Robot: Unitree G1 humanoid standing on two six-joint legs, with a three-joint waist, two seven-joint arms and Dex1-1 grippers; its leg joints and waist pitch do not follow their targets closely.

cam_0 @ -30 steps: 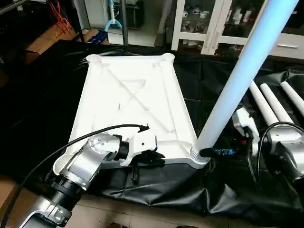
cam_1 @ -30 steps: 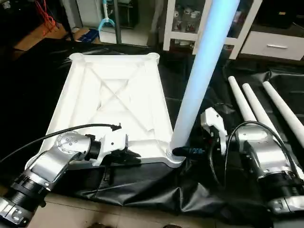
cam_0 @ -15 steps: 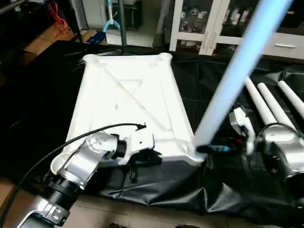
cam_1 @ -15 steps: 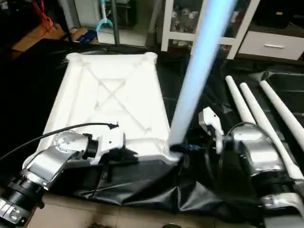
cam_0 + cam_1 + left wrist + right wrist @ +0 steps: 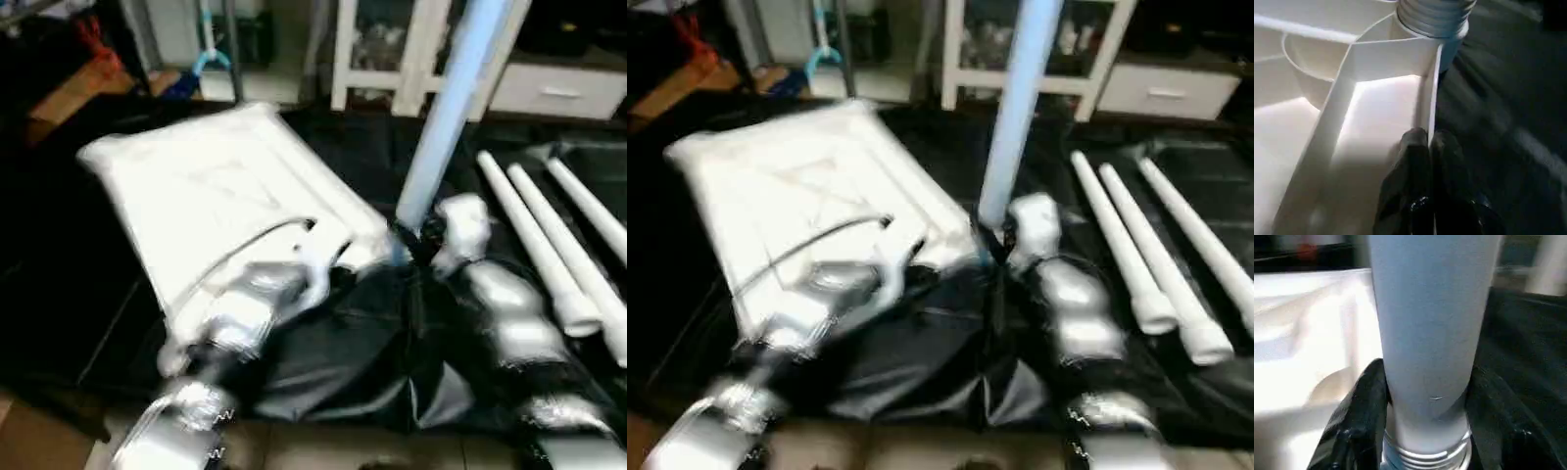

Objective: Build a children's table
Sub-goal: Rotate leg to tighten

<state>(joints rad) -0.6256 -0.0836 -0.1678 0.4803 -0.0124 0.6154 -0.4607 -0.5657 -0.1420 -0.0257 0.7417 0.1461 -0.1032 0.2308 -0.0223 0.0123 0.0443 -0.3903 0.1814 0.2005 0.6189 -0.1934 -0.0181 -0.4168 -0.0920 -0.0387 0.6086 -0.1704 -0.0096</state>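
Observation:
The white table top (image 5: 196, 196) lies underside up on the black cloth, skewed to the left. A long white leg (image 5: 446, 108) stands nearly upright in its near right corner socket, and its threaded end (image 5: 1435, 12) sits at the socket's mouth. My right gripper (image 5: 1427, 374) is shut around the leg just above the thread (image 5: 1425, 455), one black finger on each side. My left gripper (image 5: 1429, 142) is pinched shut on the thin rim wall of the top, close to that corner.
Three spare white legs (image 5: 534, 235) lie side by side on the cloth at the right. A white glass-door cabinet (image 5: 392, 59) stands behind the table. The cloth's near edge hangs toward the tiled floor (image 5: 323, 446).
The head view has swung and blurred. The top now lies turned, its near right corner and the leg farther from me, and the leg stands more upright. Both grippers keep their holds.

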